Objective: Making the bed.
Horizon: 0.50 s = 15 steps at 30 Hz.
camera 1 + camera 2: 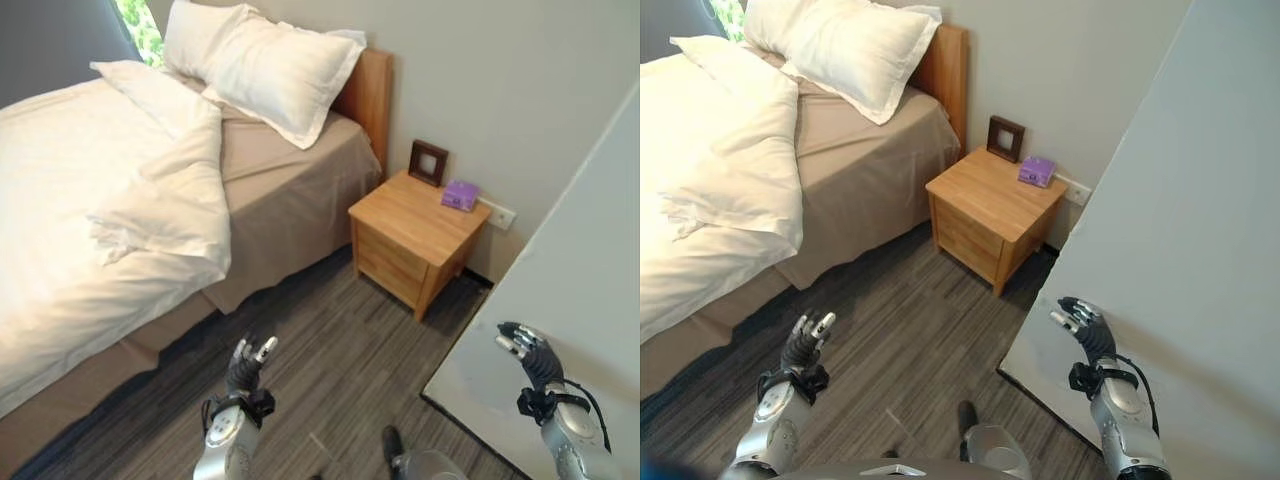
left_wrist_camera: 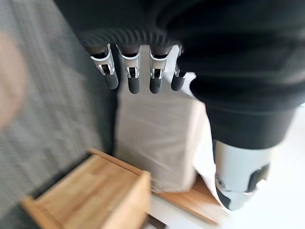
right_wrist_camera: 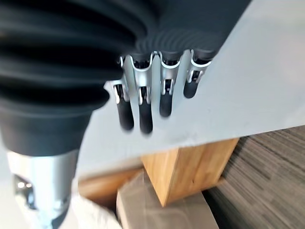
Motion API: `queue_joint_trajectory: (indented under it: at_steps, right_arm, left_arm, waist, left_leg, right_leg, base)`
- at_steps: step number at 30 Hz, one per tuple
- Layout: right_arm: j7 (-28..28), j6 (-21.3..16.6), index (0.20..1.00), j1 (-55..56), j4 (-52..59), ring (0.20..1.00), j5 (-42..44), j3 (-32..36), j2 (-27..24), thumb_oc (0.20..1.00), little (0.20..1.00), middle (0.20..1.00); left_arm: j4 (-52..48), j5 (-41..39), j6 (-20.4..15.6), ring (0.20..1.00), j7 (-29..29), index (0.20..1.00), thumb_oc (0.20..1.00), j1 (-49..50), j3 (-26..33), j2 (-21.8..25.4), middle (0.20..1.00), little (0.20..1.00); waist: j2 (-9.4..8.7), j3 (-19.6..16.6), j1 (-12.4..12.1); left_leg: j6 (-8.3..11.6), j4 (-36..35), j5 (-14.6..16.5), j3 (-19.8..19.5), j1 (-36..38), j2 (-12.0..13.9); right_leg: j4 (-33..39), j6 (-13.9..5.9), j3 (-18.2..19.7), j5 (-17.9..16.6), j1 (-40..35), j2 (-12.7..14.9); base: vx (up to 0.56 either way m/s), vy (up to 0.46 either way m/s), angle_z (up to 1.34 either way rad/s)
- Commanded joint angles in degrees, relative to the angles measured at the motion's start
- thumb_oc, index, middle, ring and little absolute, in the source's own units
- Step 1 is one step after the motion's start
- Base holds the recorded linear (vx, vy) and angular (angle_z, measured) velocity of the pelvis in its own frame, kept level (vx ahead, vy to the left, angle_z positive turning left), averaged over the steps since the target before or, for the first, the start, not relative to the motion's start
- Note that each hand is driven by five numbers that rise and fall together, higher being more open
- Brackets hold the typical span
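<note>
Right now left hand (image 1: 246,368) hovers over grey striped floor (image 1: 330,370), fingers straight, nothing held; right hand (image 1: 530,356) same, beside pale wall panel (image 1: 590,300). You step closer first, then take rumpled white duvet (image 1: 110,220) by near edge, draw it up beige sheeted bed (image 1: 290,190) evenly. Count: two white pillows (image 1: 265,65), one wooden nightstand (image 1: 415,235), one dark picture frame (image 1: 428,162), one purple box (image 1: 460,195).

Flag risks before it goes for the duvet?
1. The right hand, fingers relaxed, hangs right beside the pale panel; swinging toward the bed could clip it.
2. The nightstand stands beside the headboard, carrying a picture frame and purple box that a passing arm could knock off.
3. The duvet lies bunched and folded back; the open left hand may grab only one fold.
</note>
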<state>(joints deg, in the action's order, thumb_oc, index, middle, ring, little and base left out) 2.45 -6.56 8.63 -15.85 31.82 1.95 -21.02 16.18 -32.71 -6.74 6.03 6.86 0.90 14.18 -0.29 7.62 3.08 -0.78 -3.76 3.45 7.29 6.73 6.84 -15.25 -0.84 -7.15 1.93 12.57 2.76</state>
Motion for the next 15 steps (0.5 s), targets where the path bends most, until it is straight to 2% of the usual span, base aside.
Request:
queue_joint_trajectory:
  at_steps: [1,3,8,12,13,14,15]
  right_arm:
    - [1.18,-3.91,1.0,-4.08,2.75,1.0,2.2,3.09,0.5,1.0,1.0,1.0]
    - [1.24,-3.58,1.0,-5.46,2.31,1.0,2.4,2.04,0.65,1.0,1.0,1.0]
    - [0.06,-2.39,1.0,-5.97,1.87,1.0,0.42,1.01,0.47,1.0,1.0,1.0]
    - [-0.71,-2.69,1.0,-8.18,1.94,1.0,-0.74,-0.83,0.89,1.0,1.0,1.0]
    - [-1.0,-2.47,1.0,-8.63,1.75,1.0,-1.11,-1.8,1.23,1.0,1.0,1.0]
    - [-1.39,-2.5,1.0,-9.13,1.7,1.0,-1.58,-2.84,1.6,1.0,1.0,1.0]
    - [-1.52,-2.39,1.0,-9.13,1.76,1.0,-1.82,-3.27,1.78,1.0,1.0,1.0]
  left_arm:
    - [-1.26,-0.28,-2.66,1.0,0.29,1.0,1.0,-1.98,3.46,3.12,1.0,1.0]
    - [-0.74,-1.96,-3.02,1.0,1.21,1.0,1.0,-1.61,4.53,2.8,1.0,1.0]
    - [-0.24,-2.55,-3.27,1.0,0.63,1.0,1.0,-1.31,5.32,3.05,1.0,1.0]
    - [2.11,-2.88,-3.74,1.0,1.38,1.0,1.0,-1.71,5.99,3.52,1.0,1.0]
    - [2.61,-2.09,-3.55,1.0,1.54,1.0,1.0,-1.46,5.91,3.71,1.0,1.0]
    - [2.58,-1.84,-3.4,1.0,1.62,1.0,1.0,-0.78,6.19,3.69,1.0,1.0]
    - [2.63,-2.04,-3.4,1.0,1.57,1.0,1.0,-0.7,6.19,3.63,1.0,1.0]
  waist:
    - [-2.61,1.11,0.59]
    - [-3.1,1.49,-0.74]
    - [-3.36,1.63,-2.16]
    - [-3.45,2.23,-3.65]
    - [-3.36,2.59,-3.99]
    - [-3.21,3.15,-4.64]
    - [-2.83,3.69,-4.71]
  left_leg:
    - [5.15,1.59,-4.72,4.24,-0.74,-1.91]
    - [4.56,2.25,-3.91,2.95,-1.19,-2.35]
    - [3.06,2.86,-2.8,0.78,-1.62,-3.91]
    - [1.02,3.28,-1.74,-2.45,-1.77,-6.18]
    - [0.24,2.92,-1.4,-3.03,-0.91,-6.88]
    - [-1.04,2.96,-0.82,-2.89,-0.04,-8.2]
    - [-1.54,3.23,-0.41,-3.3,0.48,-8.46]
  right_leg:
    - [19.6,-5.14,-2.17,-2.58,-19.14,1.56]
    - [18.75,-5.48,-2.42,-2.82,-18.66,2.22]
    - [14.74,-6.4,-3.39,-2.05,-18.27,4.35]
    - [6.88,-7.57,-4.75,-1.75,-15.99,7.66]
    - [2.02,-8.04,-4.62,-4.4,-14.11,8.91]
    - [-5.53,-8.57,-4.52,-9.48,-11.53,11.64]
    - [-9.15,-8.53,-4.58,-11.36,-10.17,12.23]
  base:
    - [-0.06,0.092,-0.02]
    - [-0.07,0.12,0.05]
    - [-0.01,0.152,0.23]
    - [0.01,0.246,0.34]
    - [0.05,0.382,0.58]
    - [0.06,0.378,0.65]
    - [0.06,0.34,0.59]
